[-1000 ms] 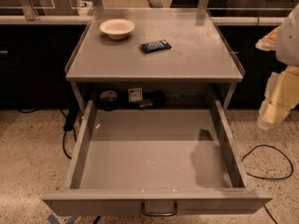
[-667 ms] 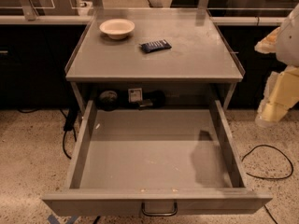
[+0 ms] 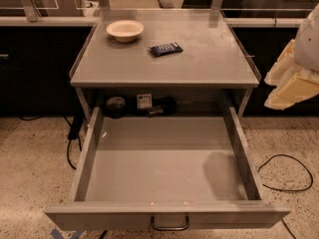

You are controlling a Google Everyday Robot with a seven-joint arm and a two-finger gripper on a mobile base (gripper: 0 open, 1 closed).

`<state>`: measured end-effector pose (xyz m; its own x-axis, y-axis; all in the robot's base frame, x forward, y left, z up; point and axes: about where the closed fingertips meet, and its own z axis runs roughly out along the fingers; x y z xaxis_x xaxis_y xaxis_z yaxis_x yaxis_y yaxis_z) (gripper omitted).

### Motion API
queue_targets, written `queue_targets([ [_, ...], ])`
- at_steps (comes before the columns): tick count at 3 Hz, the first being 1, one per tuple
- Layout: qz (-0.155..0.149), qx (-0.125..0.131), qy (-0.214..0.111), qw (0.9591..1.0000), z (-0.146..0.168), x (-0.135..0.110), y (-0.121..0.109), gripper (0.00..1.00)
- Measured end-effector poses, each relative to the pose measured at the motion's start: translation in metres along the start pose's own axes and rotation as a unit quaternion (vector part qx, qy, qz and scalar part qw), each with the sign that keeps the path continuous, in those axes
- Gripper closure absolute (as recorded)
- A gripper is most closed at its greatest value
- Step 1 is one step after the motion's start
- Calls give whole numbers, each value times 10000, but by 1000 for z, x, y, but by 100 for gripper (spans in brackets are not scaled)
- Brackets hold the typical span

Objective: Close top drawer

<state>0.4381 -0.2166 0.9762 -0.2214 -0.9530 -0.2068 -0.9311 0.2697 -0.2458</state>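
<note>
The top drawer (image 3: 164, 210) is a wide, shallow grey metal drawer, pulled far out of the grey cabinet toward the camera. Its inside is empty. A small dark loop handle (image 3: 170, 224) hangs at the centre of its front panel at the bottom of the view. My gripper (image 3: 289, 81), cream-coloured, hangs at the right edge, beside the cabinet's right side and above the floor. It is well back from and to the right of the drawer front and touches nothing.
On the cabinet top (image 3: 199, 63) sit a cream bowl (image 3: 124, 30) and a dark blue packet (image 3: 166, 49). Dark items (image 3: 144, 105) lie in the gap behind the drawer. Black cables (image 3: 286, 176) run over the speckled floor on both sides. Dark counters stand behind.
</note>
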Motion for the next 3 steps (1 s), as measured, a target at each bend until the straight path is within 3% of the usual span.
queue_targets([
  [2, 0, 1, 0, 10000, 0, 0, 0, 100],
  [3, 16, 81, 42, 10000, -5, 2, 10, 100],
])
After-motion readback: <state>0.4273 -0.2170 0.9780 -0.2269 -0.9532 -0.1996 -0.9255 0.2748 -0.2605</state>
